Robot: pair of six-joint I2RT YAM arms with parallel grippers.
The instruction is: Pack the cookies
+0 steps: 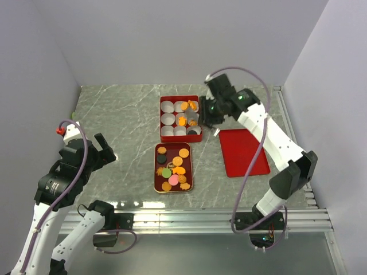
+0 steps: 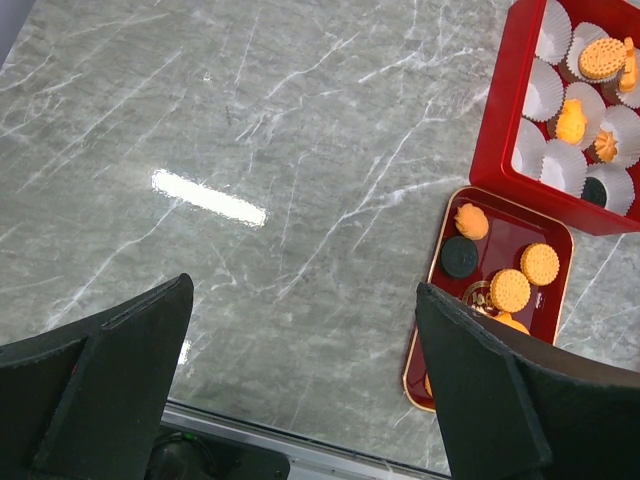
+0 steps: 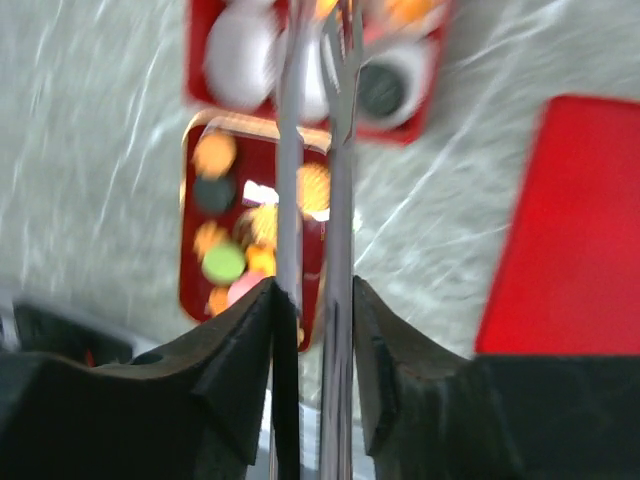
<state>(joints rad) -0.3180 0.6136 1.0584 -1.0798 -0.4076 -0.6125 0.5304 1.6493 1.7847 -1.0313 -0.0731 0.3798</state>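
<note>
Most cookies [image 1: 178, 161] lie in a tray [image 1: 155, 172] running twelve to six, at three o'clock from the left gripper's [image 2: 303, 300] spread fingers. The right gripper [image 3: 312, 300] clamps tongs [image 3: 342, 120] over the box [image 1: 162, 117].

Top external: high, behind arm bases [image 1: 106, 226], looks down, whole table [image 1: 126, 114] in frame. Left wrist: well above table, box [image 2: 505, 110] and tray [image 2: 505, 232] at right edge. Right wrist: close, blurred, sights along tongs [image 3: 340, 200], tray centre-left, box top, lid [image 3: 570, 220] right. All three share tray, cookies [image 2: 540, 263], box.
</note>
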